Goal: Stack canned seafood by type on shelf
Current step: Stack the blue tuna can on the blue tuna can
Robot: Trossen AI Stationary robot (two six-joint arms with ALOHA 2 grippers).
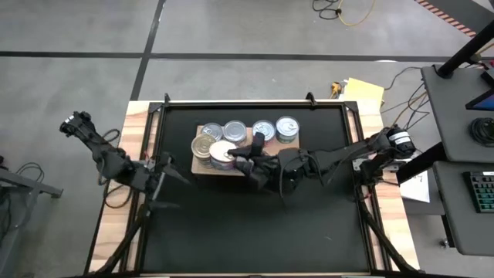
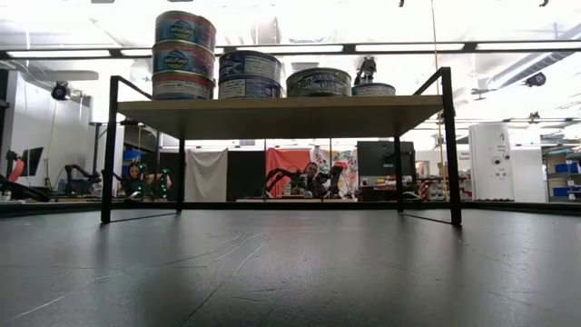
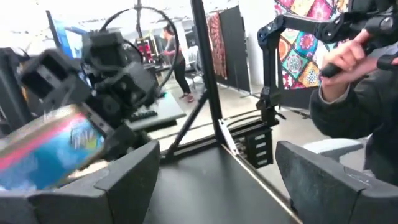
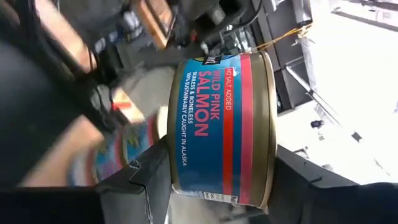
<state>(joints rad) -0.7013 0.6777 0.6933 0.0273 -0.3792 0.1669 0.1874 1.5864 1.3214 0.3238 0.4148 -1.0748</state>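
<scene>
While clamped sideways, salmon can (image 4: 221, 127) fills right hand (image 4: 211, 180).

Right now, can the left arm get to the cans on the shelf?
Probably not easily. The left end effector waits open beside the shelf, while the right end effector, holding a salmon can, crowds over the cans.

stacked cans (image 1: 235, 131) on wooden shelf (image 1: 202, 167)

floor: grey concrete (image 1: 231, 31) | ceiling: strip lights (image 2: 300, 48) | back: red cloth (image 2: 283, 163)
</scene>
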